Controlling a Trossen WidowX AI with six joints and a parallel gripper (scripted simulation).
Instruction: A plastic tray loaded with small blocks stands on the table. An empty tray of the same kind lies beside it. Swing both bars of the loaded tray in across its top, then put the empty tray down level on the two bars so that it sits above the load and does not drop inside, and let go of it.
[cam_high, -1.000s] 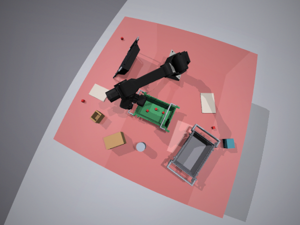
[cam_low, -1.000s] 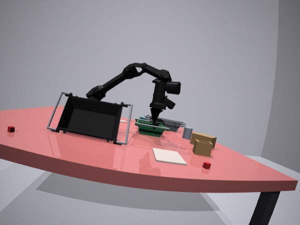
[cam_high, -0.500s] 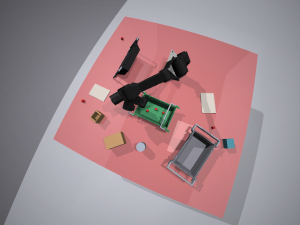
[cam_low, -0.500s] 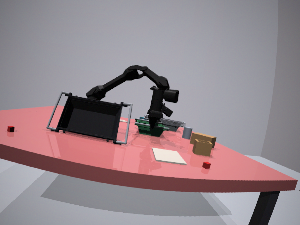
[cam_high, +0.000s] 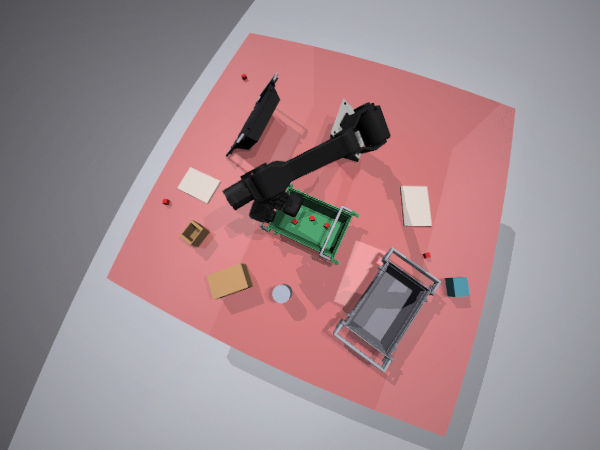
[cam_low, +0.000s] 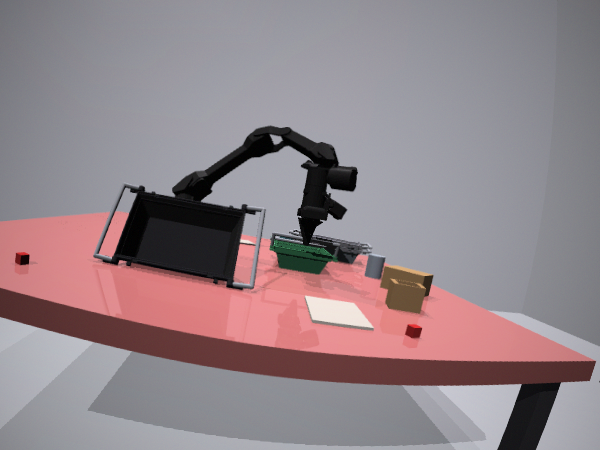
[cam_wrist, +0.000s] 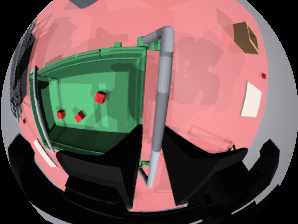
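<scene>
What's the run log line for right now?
green tray: holds red blocks | near bar: outboard | gripper: at bar, grip unclear

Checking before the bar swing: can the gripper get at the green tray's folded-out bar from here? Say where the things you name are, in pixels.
Likely yes. The gripper (cam_high: 272, 215) (cam_low: 306, 243) (cam_wrist: 150, 128) is open, pointing down, and the wrist view shows the folded-out bar (cam_high: 264, 226) (cam_low: 287, 239) (cam_wrist: 162, 95) running between its fingertips, nothing visibly blocking. Can't confirm the depth.
</scene>
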